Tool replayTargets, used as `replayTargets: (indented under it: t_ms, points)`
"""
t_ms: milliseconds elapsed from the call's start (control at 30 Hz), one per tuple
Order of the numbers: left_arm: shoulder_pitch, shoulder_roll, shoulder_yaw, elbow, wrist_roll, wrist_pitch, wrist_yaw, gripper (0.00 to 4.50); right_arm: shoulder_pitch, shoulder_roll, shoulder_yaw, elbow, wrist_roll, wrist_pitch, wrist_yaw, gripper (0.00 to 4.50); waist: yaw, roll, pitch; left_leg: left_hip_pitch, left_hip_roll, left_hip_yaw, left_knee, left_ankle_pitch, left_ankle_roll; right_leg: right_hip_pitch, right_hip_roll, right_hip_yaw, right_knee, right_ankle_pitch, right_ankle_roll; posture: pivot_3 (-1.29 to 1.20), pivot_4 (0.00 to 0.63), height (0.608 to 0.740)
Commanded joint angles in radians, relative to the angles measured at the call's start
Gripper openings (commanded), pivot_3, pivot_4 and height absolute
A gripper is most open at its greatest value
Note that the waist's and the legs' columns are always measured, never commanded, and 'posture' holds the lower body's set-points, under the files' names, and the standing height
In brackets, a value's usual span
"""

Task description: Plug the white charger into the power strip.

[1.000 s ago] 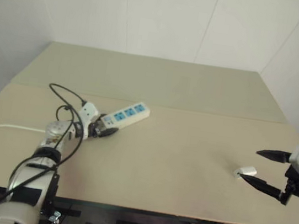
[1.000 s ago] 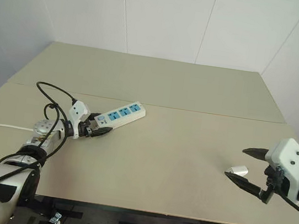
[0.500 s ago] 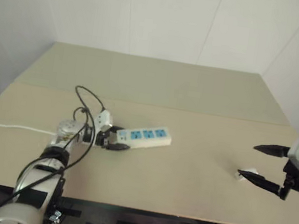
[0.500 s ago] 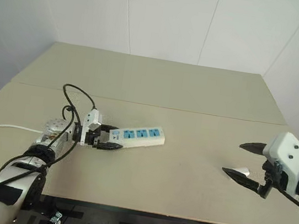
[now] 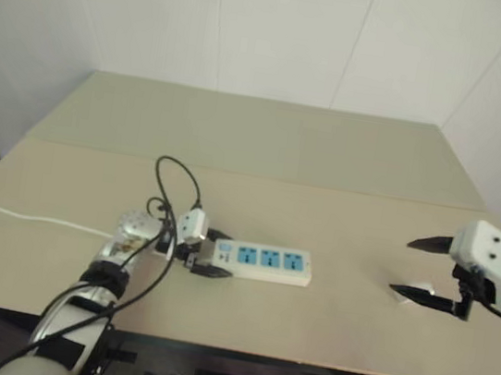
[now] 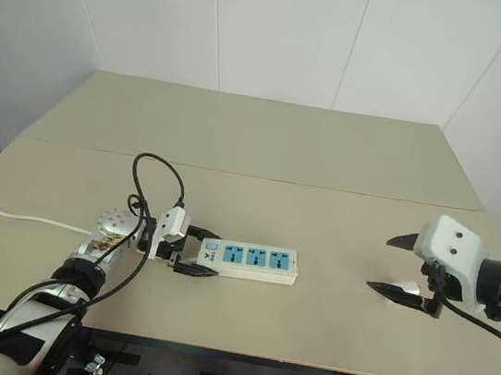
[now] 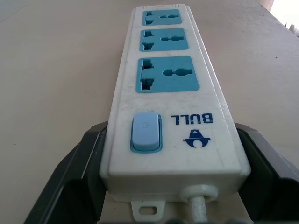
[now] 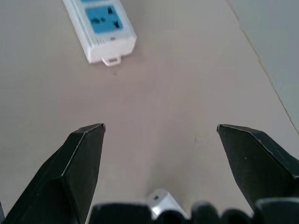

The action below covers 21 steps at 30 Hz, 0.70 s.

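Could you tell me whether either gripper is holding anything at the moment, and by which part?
The left gripper grips the power strip by its switch end, where the cord leaves. The right gripper holds nothing; its fingers stand open around the white charger.

One power strip (image 6: 251,260), one white charger (image 6: 411,288)

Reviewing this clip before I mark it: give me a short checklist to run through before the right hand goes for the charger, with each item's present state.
1. Left hand shut on the power strip at its switch end: ok.
2. Power strip flat on the table, three blue sockets facing up and unblocked: ok.
3. Right hand open: ok.
4. White charger between the right hand's fingers: ok, not yet gripped.
5. Charger's prong direction: cannot tell.
6. Table between charger and strip free of obstacles: ok.
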Motion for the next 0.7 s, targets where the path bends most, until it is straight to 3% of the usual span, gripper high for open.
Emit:
replayTargets:
  t_ms: [33,233,467,700]
  points:
    - [0.006,-0.014,-0.022,-0.024,-0.004,-0.007,-0.006,3.31,-0.051,-0.053,0.065,0.08,-0.08,-0.141,0.062,4.5,0.0,0.0,0.0,0.0,0.0,0.0,0.0,0.0,0.0,0.0,0.0,0.0,0.0,0.0,0.0,0.0,0.15,0.74]
    - [0.0,-0.026,-0.034,-0.019,0.001,-0.003,0.007,3.31,-0.18,-0.088,0.242,0.235,-0.197,-0.317,0.174,4.5,0.0,0.001,0.0,0.001,0.0,0.0,0.0,0.0,0.0,0.001,0.0,0.0,0.0,0.0,0.0,0.0,0.15,0.74]
    - [-0.004,-0.027,-0.041,-0.005,0.012,-0.008,0.03,3.31,-0.369,-0.021,0.44,0.431,-0.37,-0.547,0.219,4.5,-0.001,0.001,-0.001,0.003,0.0,0.0,0.0,0.0,0.0,0.002,0.0,0.0,-0.001,0.0,0.0,0.0,0.15,0.74]
    - [0.016,-0.019,-0.042,-0.019,0.012,-0.002,0.058,3.31,-0.498,0.054,0.545,0.596,-0.471,-0.687,0.229,4.5,-0.001,0.002,-0.001,0.004,0.0,0.0,0.0,0.0,0.0,0.003,0.0,0.0,0.0,0.0,0.0,0.0,0.15,0.74]
